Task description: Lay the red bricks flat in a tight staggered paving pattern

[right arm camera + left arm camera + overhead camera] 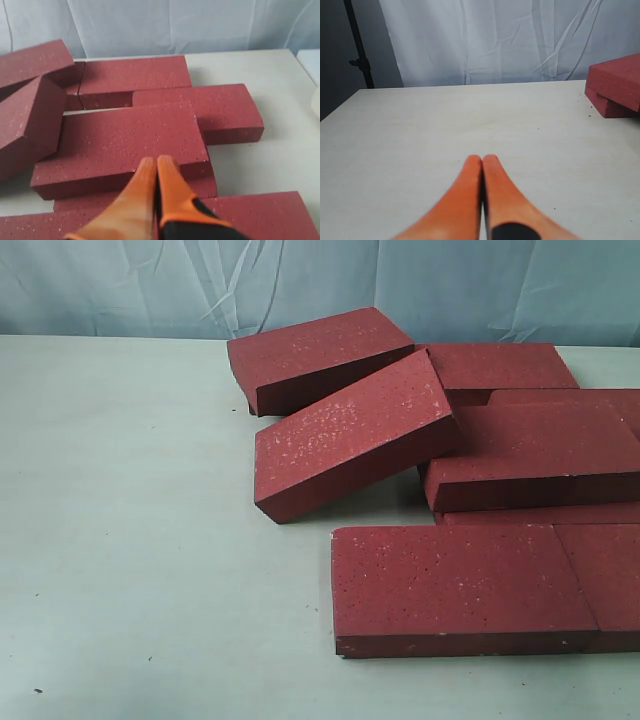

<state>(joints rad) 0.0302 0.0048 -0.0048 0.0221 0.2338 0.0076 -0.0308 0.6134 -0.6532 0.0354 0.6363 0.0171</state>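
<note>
Left fingers (462, 195) and right fingers (170, 187) both clenched, empty; red bricks (125, 135) heaped just beneath the right fingers, well apart from the left, several tilted, overlapping; paving barely begun.

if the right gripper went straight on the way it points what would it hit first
Probably the top face of the red brick just ahead of the right gripper, which rests on other bricks. Depth is unclear; it might skim over it instead.
</note>
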